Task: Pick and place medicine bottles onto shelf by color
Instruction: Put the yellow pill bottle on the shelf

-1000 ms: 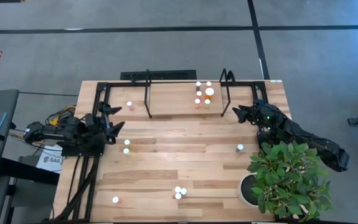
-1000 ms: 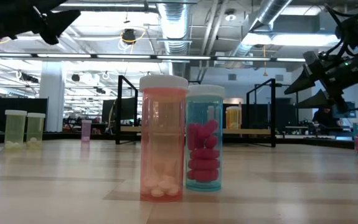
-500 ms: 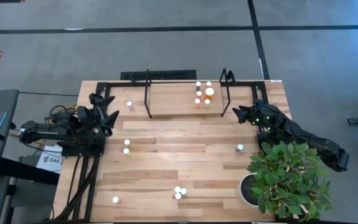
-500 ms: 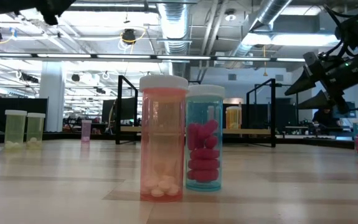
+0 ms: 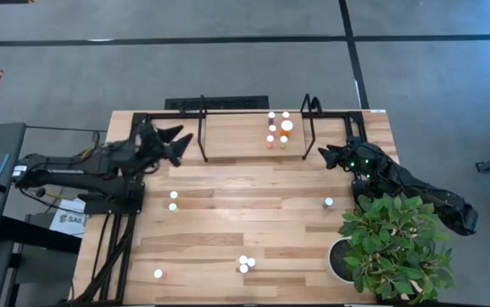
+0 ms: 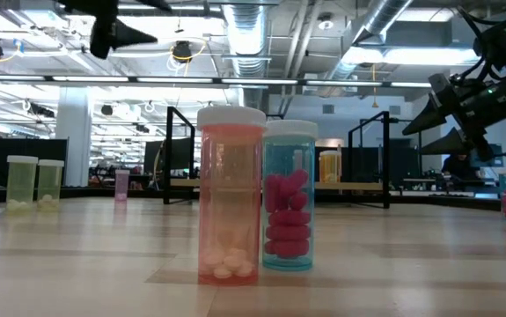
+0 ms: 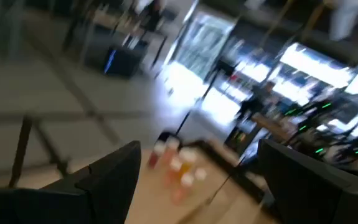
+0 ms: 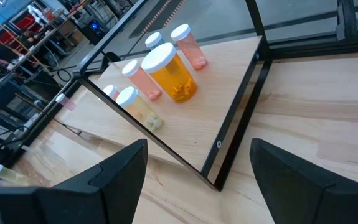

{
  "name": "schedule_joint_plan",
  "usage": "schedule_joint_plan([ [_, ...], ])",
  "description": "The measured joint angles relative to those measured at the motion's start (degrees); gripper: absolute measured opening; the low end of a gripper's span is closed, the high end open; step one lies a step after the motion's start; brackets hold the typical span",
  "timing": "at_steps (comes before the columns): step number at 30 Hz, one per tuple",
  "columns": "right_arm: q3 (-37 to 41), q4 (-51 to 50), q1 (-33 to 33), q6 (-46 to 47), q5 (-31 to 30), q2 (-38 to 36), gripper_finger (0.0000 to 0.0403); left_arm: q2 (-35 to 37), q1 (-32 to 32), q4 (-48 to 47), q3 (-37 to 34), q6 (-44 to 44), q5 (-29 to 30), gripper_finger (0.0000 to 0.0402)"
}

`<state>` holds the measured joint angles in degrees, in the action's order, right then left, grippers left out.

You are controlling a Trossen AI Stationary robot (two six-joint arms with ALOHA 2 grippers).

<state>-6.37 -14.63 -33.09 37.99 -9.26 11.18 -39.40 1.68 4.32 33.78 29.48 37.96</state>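
Orange, pink and yellowish bottles (image 5: 279, 128) clustered on the shelf (image 5: 236, 141), right of centre, just inside its right hoop (image 5: 310, 119); big-capped orange bottle (image 8: 169, 73) in the middle of them. Loose on the table (image 5: 253, 222): a pink bottle left of the shelf, a pair (image 5: 173, 200) towards the left side, a single (image 5: 328, 203) near the plant (image 5: 394, 243), a trio (image 5: 245, 263) huddled close at the front edge, a lone bottle (image 5: 158, 274) at the front left. From table height, two bottles standing side by side: pink bottle (image 6: 231, 194) and blue bottle (image 6: 289, 195).

Left gripper (image 5: 179, 143) raised left of the shelf, fingers spread wide, nothing between them. Right gripper (image 5: 328, 155) waiting just off the shelf's right end, likewise spread and empty, facing the cluster.

Probably between bottles: nothing carried, several still loose. For the left gripper, likeliest target the pink bottle left of the shelf, nearest of the loose ones. Come down from above, centred on the cap. Close on the body below the cap, not on the cap's rim. Lift straight up before travelling: light, tall, easy to tip. Clear the black tube and the left hoop (image 5: 202, 128) on the way in. Set down upright beside like colours, leaving room for more. Keep away from the right gripper's end.
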Motion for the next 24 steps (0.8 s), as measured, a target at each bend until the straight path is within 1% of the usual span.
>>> schedule_joint_plan([
  [3, 0.0, 0.0, 0.0, 0.0, 0.0, 0.0, 0.0305, -5.0, 0.4, -11.7, 5.6, 11.1, 1.3, 0.0311],
  [7, 0.0, 0.0, 0.0, 0.0, 0.0, 0.0, 0.0305, -11.7, 0.8, -29.5, 13.6, 27.7, 1.5, 0.0311],
  [9, 0.0, 0.0, 0.0, 0.0, 0.0, 0.0, 0.0305, -15.2, 0.8, -39.5, 17.2, 37.5, 1.2, 0.0311],
  [11, 0.0, 0.0, 0.0, 0.0, 0.0, 0.0, 0.0305, -18.7, 0.8, -48.2, 20.5, 48.2, -0.7, 0.0311],
  [14, 0.0, 0.0, 0.0, 0.0, 0.0, 0.0, 0.0305, -23.7, 1.2, -59.5, 24.4, 62.7, -6.9, 0.0311],
  [17, 0.0, 0.0, 0.0, 0.0, 0.0, 0.0, 0.0305, -27.8, 2.3, -66.7, 27.1, 72.2, -14.6, 0.0311],
  [20, 0.0, 0.0, 0.0, 0.0, 0.0, 0.0, 0.0305, -31.1, 3.6, -72.4, 28.2, 76.2, -21.8, 0.0311],
  [24, 0.0, 0.0, 0.0, 0.0, 0.0, 0.0, 0.0305, -33.8, 4.6, -79.0, 28.0, 76.5, -29.6, 0.0311],
])
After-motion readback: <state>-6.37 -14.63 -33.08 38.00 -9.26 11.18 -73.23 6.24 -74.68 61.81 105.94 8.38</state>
